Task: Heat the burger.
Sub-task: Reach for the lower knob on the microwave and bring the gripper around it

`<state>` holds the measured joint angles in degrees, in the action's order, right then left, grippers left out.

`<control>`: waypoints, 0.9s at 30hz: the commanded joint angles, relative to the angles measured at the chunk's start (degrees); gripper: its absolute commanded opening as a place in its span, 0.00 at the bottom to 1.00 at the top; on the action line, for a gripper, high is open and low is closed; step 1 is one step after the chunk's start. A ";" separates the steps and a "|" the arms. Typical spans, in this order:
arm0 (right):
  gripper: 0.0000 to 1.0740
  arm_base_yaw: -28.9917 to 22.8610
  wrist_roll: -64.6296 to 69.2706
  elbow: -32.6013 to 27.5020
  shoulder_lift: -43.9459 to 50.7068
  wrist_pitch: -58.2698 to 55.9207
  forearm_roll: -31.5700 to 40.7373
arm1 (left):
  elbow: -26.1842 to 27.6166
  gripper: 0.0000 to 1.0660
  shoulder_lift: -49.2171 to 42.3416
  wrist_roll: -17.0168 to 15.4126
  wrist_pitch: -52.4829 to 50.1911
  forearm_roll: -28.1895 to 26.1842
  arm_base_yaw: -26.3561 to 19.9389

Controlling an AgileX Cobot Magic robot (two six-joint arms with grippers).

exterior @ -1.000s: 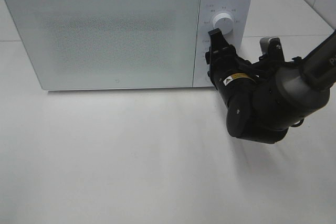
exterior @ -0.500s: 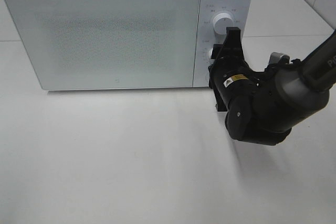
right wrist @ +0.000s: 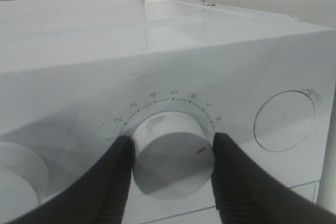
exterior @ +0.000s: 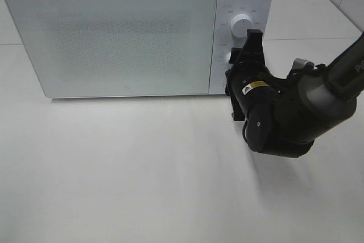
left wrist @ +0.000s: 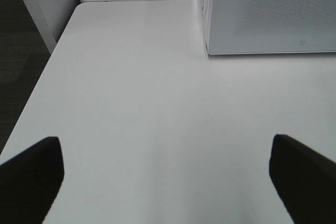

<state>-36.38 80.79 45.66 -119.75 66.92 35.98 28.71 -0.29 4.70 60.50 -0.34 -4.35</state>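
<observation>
white microwave [exterior: 114,32], right hand [right wrist: 171,140] clamped on its lower dial [right wrist: 168,167], left hand [left wrist: 168,174] apart near tabletop [left wrist: 131,103] edge

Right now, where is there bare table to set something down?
The table in front of the microwave door is bare, left of the right arm. Crowded at the control panel, where the right hand grips a dial.

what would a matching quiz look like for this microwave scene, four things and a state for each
Things:
1 microwave door
2 lower dial
3 upper dial
4 left gripper

States:
a open above the table
b closed
c pinched by the right gripper
d no fingers around it

Pairs: 1-b; 2-c; 3-d; 4-a
</observation>
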 commanded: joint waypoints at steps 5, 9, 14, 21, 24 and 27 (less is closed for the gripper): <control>0.04 -0.34 0.52 2.52 0.86 12.32 -10.60 | -0.23 0.94 -1.38 -0.23 -0.92 -0.46 -0.17; 0.09 -0.40 0.52 2.52 1.03 12.43 -9.45 | -0.23 0.94 -1.38 -0.23 -0.92 -0.46 -0.17; 0.17 -0.40 0.52 2.52 1.03 11.86 -9.00 | -0.23 0.94 -1.38 -0.23 -0.92 -0.46 -0.17; 0.41 -0.40 -0.40 2.52 1.03 11.86 -7.51 | -0.23 0.94 -1.38 -0.23 -0.92 -0.46 -0.17; 0.46 -0.40 -1.43 2.52 1.03 11.86 -7.39 | -0.23 0.94 -1.38 -0.23 -0.92 -0.46 -0.17; 0.47 -0.40 -1.83 2.52 1.03 11.86 -7.39 | -0.23 0.94 -1.38 -0.23 -0.92 -0.46 -0.17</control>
<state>-36.84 80.21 46.18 -119.81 67.04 33.00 28.71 -0.29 4.70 60.33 -0.34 -4.35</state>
